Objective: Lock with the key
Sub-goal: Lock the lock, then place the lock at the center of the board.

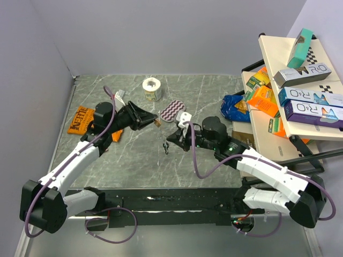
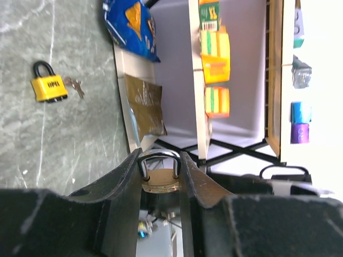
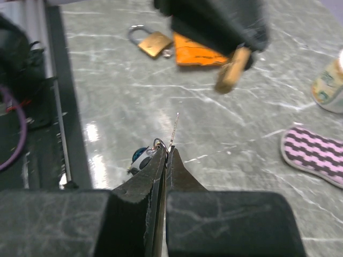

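Left gripper [image 1: 150, 120] reaches in from the left half of the table [image 1: 139, 160], its fingers narrowed onto a brass padlock [image 2: 159, 181]. The left wrist view shows the grip: the steel shackle is pinched between the two fingers with the lock body pointing outward past the tips. From above, only a small tan block shows at the tip.

An orange packet [image 1: 80, 120] lies near the left edge. The right wrist view adds a second padlock [image 3: 150, 43], also brass, lying flat on the table beside an orange wrapper; in the top view the left arm covers it.

A white roll [image 1: 152, 88] stands toward the far edge, with a striped pad [image 1: 172, 111] just in front of it.

The right gripper [image 3: 166, 153], near the table's middle, is squeezed fully together on a key [image 3: 174, 124]. Its thin blade sticks out past the fingertips toward the held lock without touching it. A key ring [image 1: 165, 147] hangs below.

Only the left wrist view shows a yellow padlock [image 2: 49, 85] lying on the table with small keys beside it, short of a blue chip bag [image 2: 131, 27].

A rack [image 1: 300, 80] of boxes and snack packs stands along the right edge.
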`<action>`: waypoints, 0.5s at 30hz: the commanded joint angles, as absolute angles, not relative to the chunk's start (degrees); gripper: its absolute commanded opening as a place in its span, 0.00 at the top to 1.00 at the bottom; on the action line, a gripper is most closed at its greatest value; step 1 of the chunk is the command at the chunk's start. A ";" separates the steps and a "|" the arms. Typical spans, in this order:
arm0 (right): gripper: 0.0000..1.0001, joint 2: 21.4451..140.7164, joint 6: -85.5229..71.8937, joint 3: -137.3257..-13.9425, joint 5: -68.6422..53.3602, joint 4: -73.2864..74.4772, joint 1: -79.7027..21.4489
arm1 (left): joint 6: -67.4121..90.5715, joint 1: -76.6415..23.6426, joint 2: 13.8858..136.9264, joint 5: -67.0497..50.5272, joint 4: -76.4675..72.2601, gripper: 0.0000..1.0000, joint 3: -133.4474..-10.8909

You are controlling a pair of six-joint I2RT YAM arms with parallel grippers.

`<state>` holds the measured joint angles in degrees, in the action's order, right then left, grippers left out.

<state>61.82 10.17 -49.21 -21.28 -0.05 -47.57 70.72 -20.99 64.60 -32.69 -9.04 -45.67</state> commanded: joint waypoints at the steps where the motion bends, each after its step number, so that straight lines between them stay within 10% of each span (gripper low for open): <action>1: 1.00 58.89 11.60 -48.34 -27.16 1.48 -47.81 | 71.46 -20.21 64.51 -32.08 -12.31 0.99 -48.51; 15: 1.00 71.43 6.51 -51.24 -25.49 10.99 -38.68 | 43.45 -20.21 69.78 -26.54 12.82 0.99 -52.12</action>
<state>67.46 7.94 -48.77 -24.86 8.14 -41.08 54.98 -20.21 68.31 -27.53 5.17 -50.24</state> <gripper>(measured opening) 0.012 0.331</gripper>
